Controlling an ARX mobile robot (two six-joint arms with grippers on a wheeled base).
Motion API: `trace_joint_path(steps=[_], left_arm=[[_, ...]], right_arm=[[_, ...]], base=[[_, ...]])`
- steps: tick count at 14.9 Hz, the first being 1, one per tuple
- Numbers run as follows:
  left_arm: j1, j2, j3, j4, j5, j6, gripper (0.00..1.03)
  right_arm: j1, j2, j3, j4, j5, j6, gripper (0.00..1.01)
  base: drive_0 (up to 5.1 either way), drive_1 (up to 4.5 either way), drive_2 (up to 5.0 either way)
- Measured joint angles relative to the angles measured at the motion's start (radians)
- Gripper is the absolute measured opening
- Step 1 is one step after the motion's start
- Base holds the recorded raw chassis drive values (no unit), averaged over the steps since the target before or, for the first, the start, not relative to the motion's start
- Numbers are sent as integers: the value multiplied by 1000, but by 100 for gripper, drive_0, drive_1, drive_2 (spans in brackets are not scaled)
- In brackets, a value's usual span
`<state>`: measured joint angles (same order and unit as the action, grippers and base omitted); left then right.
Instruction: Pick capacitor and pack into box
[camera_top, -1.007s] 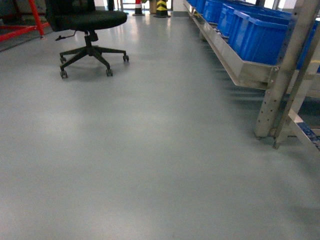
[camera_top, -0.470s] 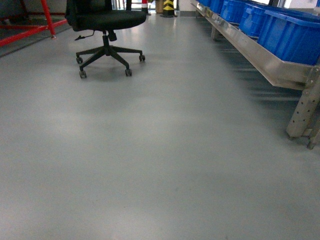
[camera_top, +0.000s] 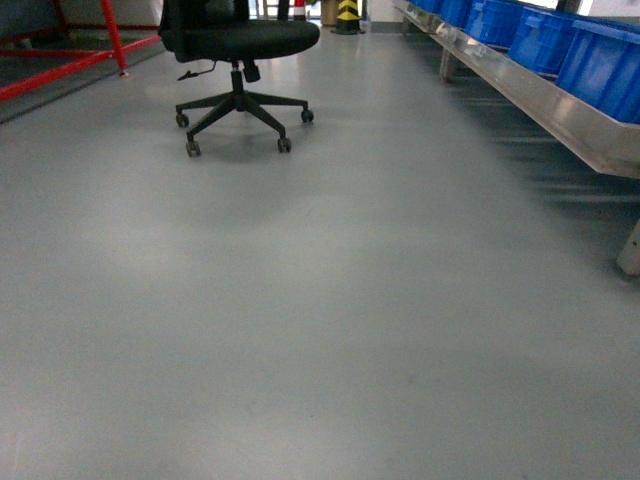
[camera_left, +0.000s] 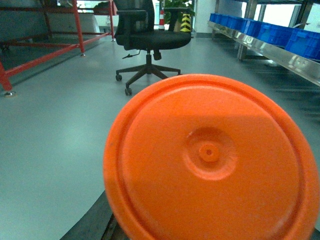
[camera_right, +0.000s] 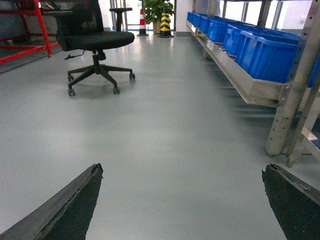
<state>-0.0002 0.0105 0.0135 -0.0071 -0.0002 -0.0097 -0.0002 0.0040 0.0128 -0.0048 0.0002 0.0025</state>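
A big round orange capacitor fills most of the left wrist view, its flat end face toward the camera, held up above the grey floor. My left gripper is shut on it; only a dark sliver of one finger shows at the lower left. In the right wrist view my right gripper stands wide open over bare floor, with nothing between its dark fingertips. The box is out of view. Neither gripper shows in the head view.
A black office chair on castors stands ahead to the left. Along the right runs a steel rack with blue bins and upright posts. A red metal frame lies at the far left.
The head view has swung left: the chair has slid right in the frame, and the rack's posts and bins have moved off toward the right edge.
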Motion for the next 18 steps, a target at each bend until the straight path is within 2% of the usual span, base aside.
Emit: trace_joint_path(steps=[18], left_arm=[[0,0,0,1,0,0,44]], right_arm=[[0,0,0,1,0,0,98]], base=[[-504,241,241]])
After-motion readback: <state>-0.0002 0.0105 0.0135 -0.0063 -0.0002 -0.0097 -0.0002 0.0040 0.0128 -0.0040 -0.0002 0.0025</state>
